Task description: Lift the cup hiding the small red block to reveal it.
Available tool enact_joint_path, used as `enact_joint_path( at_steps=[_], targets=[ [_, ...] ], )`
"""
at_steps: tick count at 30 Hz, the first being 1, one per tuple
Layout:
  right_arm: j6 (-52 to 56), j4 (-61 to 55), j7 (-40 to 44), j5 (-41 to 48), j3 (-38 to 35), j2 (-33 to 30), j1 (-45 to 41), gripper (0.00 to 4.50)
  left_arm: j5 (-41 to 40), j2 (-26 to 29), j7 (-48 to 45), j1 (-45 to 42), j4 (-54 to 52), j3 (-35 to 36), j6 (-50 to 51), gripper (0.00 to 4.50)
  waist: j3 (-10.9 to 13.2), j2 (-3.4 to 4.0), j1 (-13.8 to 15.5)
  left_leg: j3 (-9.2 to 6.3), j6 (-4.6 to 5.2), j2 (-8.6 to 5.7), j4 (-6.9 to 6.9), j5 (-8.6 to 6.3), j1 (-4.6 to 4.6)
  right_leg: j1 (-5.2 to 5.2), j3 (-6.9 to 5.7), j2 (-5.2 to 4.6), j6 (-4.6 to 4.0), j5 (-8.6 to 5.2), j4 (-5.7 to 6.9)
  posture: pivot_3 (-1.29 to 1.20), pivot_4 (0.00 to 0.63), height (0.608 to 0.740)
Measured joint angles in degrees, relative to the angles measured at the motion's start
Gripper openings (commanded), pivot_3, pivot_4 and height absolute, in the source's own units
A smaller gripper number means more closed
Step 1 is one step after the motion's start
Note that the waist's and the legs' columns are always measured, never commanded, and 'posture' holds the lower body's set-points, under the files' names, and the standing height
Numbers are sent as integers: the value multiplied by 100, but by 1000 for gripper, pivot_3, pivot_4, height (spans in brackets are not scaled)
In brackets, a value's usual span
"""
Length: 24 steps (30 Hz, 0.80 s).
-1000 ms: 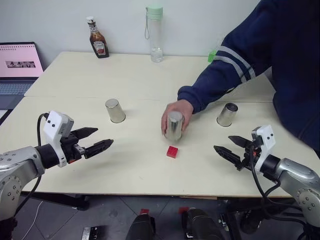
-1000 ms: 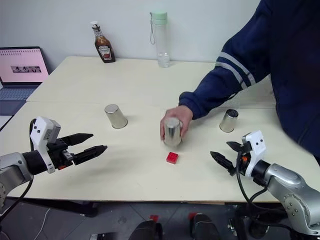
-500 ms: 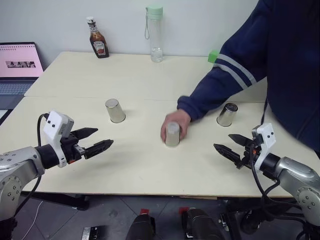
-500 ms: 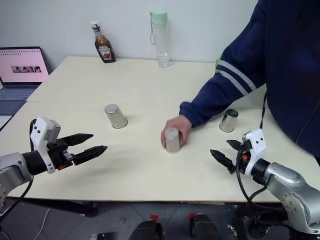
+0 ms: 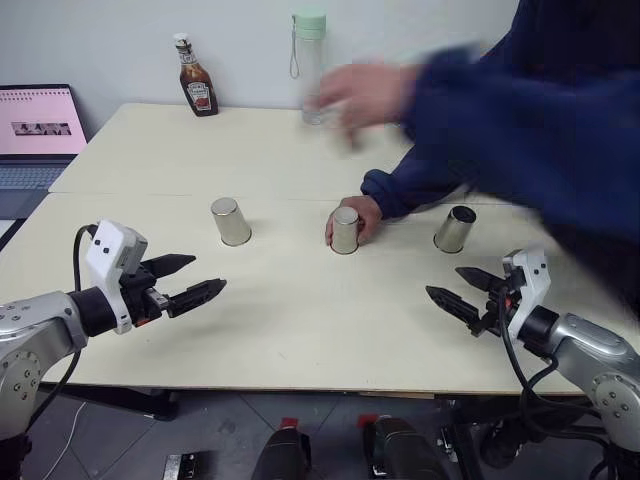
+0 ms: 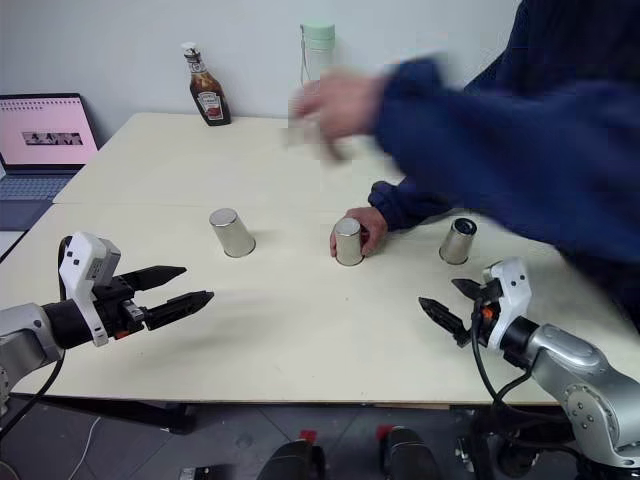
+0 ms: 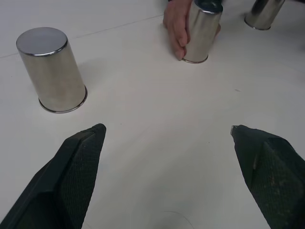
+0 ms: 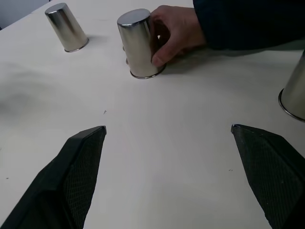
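In the left eye view we see three upturned silver cups across mid-frame on the cream table (image 5: 280, 330): the left cup (image 5: 230, 221), the middle cup (image 5: 345, 230) held by a person's hand (image 5: 362, 215), the right cup (image 5: 454, 229). We cannot see the small red block.

The left gripper (image 5: 195, 282) at lower left and the right gripper (image 5: 462, 292) at lower right hover, jaws spread.

Both wrist views show wide-apart fingers (image 7: 76, 176) over bare tabletop.

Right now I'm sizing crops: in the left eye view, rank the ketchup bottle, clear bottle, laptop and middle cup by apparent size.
1. laptop, cut by the frame edge
2. clear bottle, partly behind a blurred hand
3. ketchup bottle
4. middle cup; it sits nearer, so true sizes stay unsure.
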Motion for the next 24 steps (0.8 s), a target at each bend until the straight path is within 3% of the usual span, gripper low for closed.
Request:
enact_joint_path(
  at_steps=[24],
  targets=[
    [1,29,18,12,1,26,-95,4467,84,0,-12,93,-2,18,-29,4500,0,0,0,0,0,0,1,0,1,0,0,0,0,0,3,0,150,740]
  ],
)
